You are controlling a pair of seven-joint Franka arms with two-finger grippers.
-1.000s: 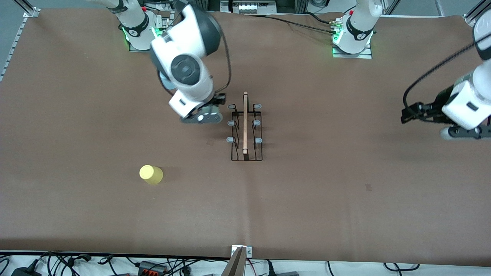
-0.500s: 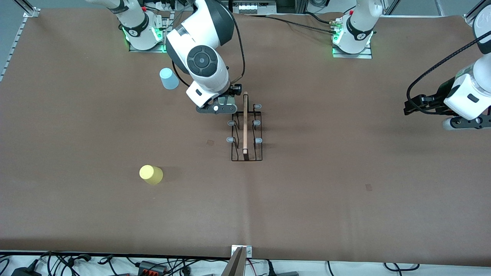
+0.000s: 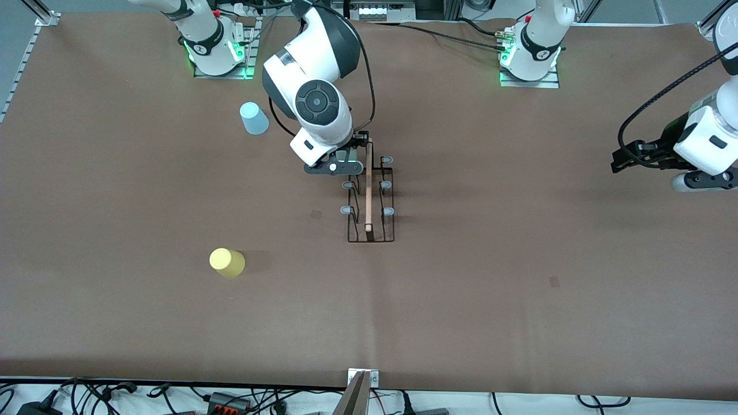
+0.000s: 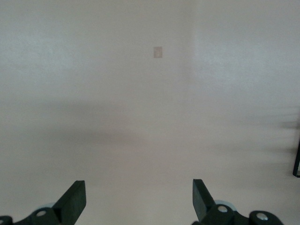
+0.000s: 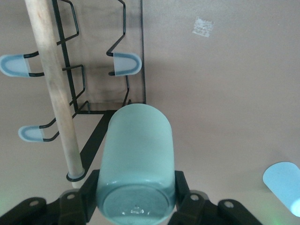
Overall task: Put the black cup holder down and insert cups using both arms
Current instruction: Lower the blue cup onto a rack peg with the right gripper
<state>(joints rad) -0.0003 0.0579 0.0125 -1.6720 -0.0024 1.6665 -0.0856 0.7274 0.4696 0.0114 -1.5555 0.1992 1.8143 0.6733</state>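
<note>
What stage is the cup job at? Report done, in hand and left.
Done: the rack stands mid-table, its visible pegs bare.

In hand: the right gripper holds the mint cup over the rack's end nearest the bases.

Left: seat the mint cup, then the blue cup and yellow cup, both on the table. The left gripper waits open.

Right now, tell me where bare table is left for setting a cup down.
Bare: the wide stretch between the black cup holder and the waiting left gripper; also the strip nearer the camera than the yellow cup. Crowded: the rack's farther end, where the right gripper holds the mint cup.
</note>
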